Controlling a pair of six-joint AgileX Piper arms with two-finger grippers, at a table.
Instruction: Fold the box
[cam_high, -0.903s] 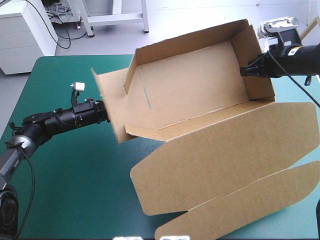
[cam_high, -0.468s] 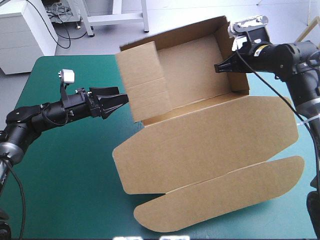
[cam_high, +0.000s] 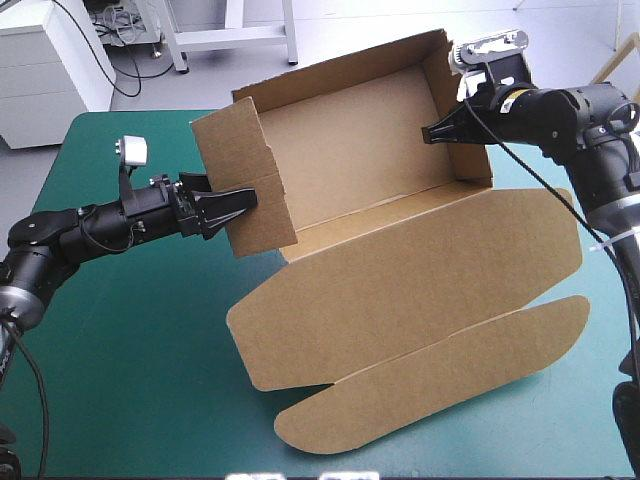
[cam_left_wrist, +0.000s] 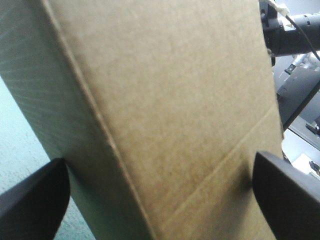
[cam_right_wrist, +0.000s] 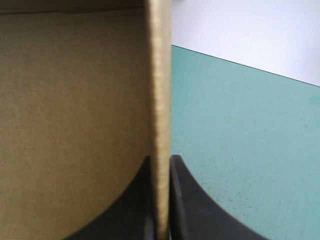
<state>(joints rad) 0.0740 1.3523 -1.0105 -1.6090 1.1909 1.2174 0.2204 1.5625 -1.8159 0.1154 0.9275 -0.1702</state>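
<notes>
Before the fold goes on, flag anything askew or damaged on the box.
The box sits tipped up, its right end wall pinched by the right gripper. Its left end wall leans outward, not square, at the open left gripper. No tears visible.

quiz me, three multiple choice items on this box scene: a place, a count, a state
1. Where does the right gripper hold the box? A its right end wall B its lid flap C its left end wall
2. How many grippers are shut on the box? A none B one C two
3. The left gripper is: A open B shut C out of view
Key: A, its fingers pinch that wall's edge; B, only the right clamps; A, its fingers stand apart.
</notes>
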